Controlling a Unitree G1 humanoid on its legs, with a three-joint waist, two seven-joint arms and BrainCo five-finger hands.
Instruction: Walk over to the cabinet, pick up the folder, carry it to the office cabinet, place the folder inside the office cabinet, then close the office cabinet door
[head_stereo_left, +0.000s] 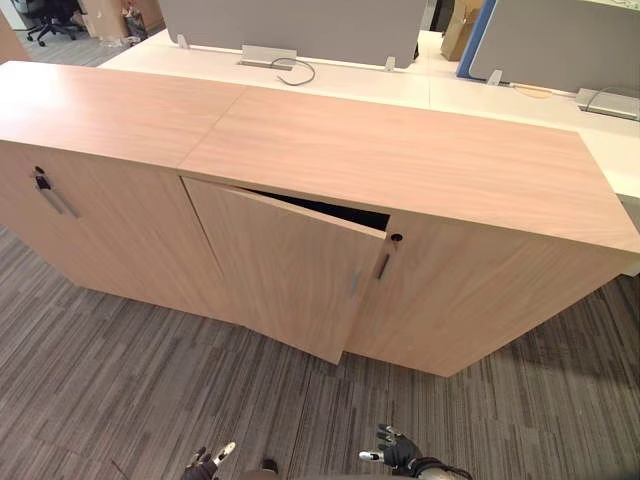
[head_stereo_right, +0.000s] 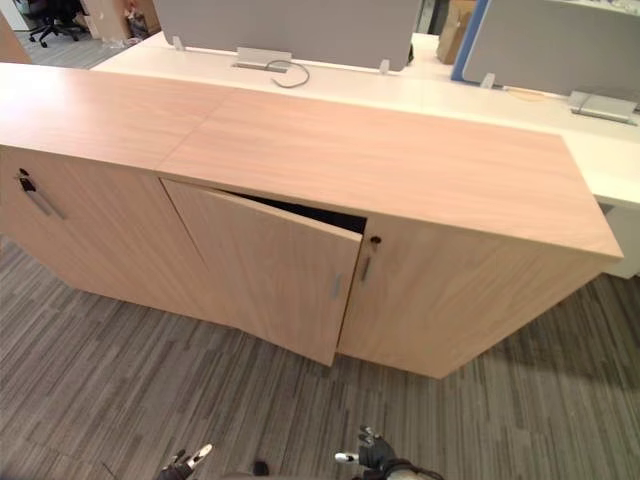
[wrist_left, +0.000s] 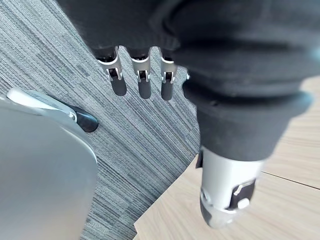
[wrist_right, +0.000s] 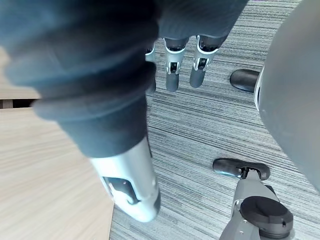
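The long wooden office cabinet (head_stereo_left: 400, 150) stands in front of me. Its middle door (head_stereo_left: 290, 270) hangs ajar, swung out at its right edge, and a dark gap (head_stereo_left: 335, 210) shows above it; the inside is too dark to make out. My left hand (head_stereo_left: 205, 462) and right hand (head_stereo_left: 398, 450) hang low over the carpet, well short of the door. Seen from the wrists, the left hand's fingers (wrist_left: 140, 75) and the right hand's fingers (wrist_right: 172, 70) are straight and hold nothing.
A slim handle and keyhole (head_stereo_left: 390, 250) sit on the door panel to the right of the gap, and a key with a handle (head_stereo_left: 45, 190) on the far-left door. White desks (head_stereo_left: 380, 85) with grey screens stand behind the cabinet. Grey striped carpet (head_stereo_left: 150, 390) lies in front.
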